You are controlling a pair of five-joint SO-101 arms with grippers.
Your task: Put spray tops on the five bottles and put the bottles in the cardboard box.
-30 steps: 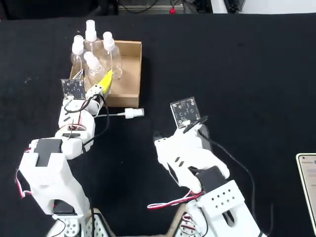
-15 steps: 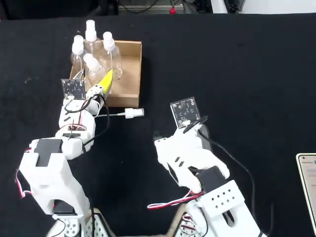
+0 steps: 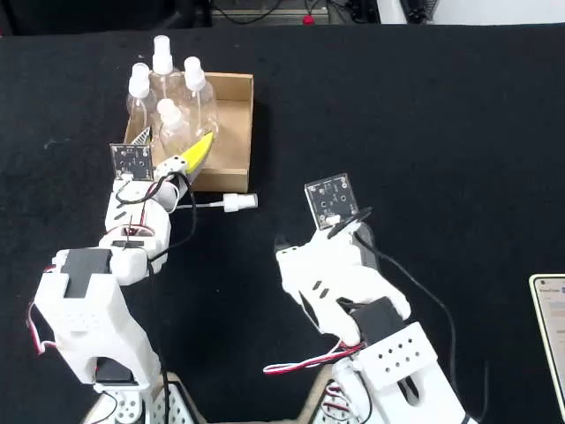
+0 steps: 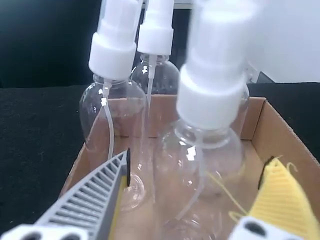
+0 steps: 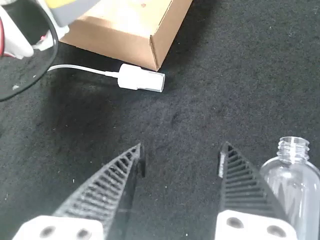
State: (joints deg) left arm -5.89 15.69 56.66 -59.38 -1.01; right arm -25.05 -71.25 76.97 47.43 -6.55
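The cardboard box (image 3: pixel 231 132) stands at the back left and holds several clear bottles with white spray tops (image 3: pixel 162 53). My left gripper (image 4: pixel 199 160) is open inside the box, its grey and yellow fingers apart on either side of the nearest capped bottle (image 4: pixel 207 145) and clear of it. In the high view the left gripper (image 3: pixel 177 135) sits at the box's near end. A loose spray top (image 3: pixel 238 202) with its tube lies on the cloth in front of the box. My right gripper (image 5: pixel 182 147) is open and empty over the cloth, with an uncapped bottle (image 5: pixel 292 172) beside one finger.
Black cloth covers the table (image 3: pixel 424 115), with wide free room at the right and back. A flat white device (image 3: pixel 549 322) lies at the right edge. The loose spray top (image 5: pixel 141 78) lies close to the box corner (image 5: pixel 155 47).
My left gripper has opened: the yellow finger swung away from the nearest bottle, which now stands free in the box. The right arm has not moved.
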